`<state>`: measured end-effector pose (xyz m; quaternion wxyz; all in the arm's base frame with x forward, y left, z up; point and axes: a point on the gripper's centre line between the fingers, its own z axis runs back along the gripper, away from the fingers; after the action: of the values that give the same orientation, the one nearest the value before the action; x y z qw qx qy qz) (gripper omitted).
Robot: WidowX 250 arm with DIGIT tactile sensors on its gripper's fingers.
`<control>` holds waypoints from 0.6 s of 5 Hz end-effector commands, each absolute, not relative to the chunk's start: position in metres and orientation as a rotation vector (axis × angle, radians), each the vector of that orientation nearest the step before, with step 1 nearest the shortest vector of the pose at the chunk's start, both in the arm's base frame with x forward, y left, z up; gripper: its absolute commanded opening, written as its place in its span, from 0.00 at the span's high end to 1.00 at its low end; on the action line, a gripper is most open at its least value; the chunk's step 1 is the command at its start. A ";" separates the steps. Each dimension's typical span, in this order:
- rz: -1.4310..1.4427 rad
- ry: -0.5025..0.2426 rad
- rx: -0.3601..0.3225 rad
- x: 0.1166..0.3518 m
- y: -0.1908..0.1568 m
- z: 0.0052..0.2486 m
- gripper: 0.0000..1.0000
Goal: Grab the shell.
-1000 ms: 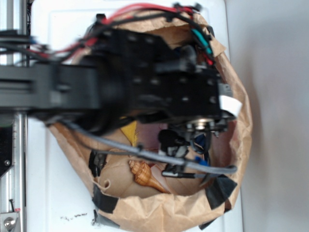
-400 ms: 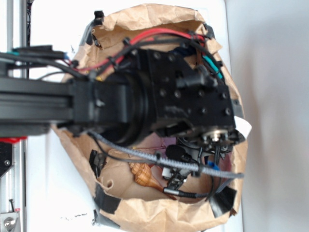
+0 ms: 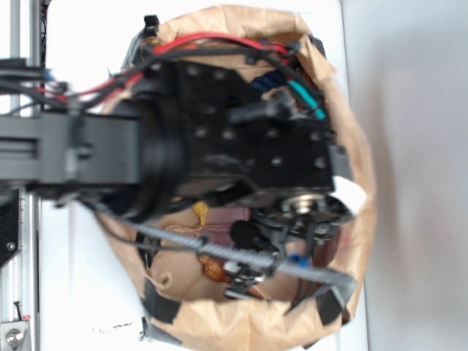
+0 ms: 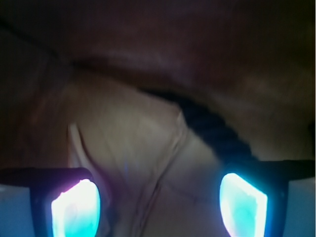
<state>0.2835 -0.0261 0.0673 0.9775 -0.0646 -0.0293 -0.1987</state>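
Claw (image 4: 159, 205) first: in my wrist view its two fingers sit at the bottom corners, glowing cyan, the left pad (image 4: 76, 210) and the right one well apart, with only creased brown paper showing in the gap, so I read it as spread wide and holding nothing. From the exterior view my black arm (image 3: 219, 150) reaches in from the left and covers most of the crumpled brown paper bag (image 3: 358, 219), which lies open on a white surface (image 3: 80, 292) with dark tape patches along its lower rim. Red, black and teal wires run over the top of my wrist housing, and a gray braided cable (image 3: 241, 254) slants across the lower part of the bag's opening. The shell (image 3: 214, 269) lies on the bag's floor near its lower rim, just under that cable; only a small orange-brown patch of it shows, the rest hidden by the cable and by my gripper hardware, which hangs right above it. Whether any finger touches it I cannot tell, since the exterior picture is blurred there. A scrap of yellow (image 3: 199, 213) peeks out beneath my arm, above and a little left of the shell. My wrist view does not show the shell clearly, just folds of paper and a dark curved band (image 4: 212, 131) running toward the right finger.
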 end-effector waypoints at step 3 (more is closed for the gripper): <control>-0.578 -0.073 -0.216 0.248 -0.050 0.071 0.00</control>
<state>0.2473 -0.0436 0.0569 0.9597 -0.1060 -0.0154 -0.2599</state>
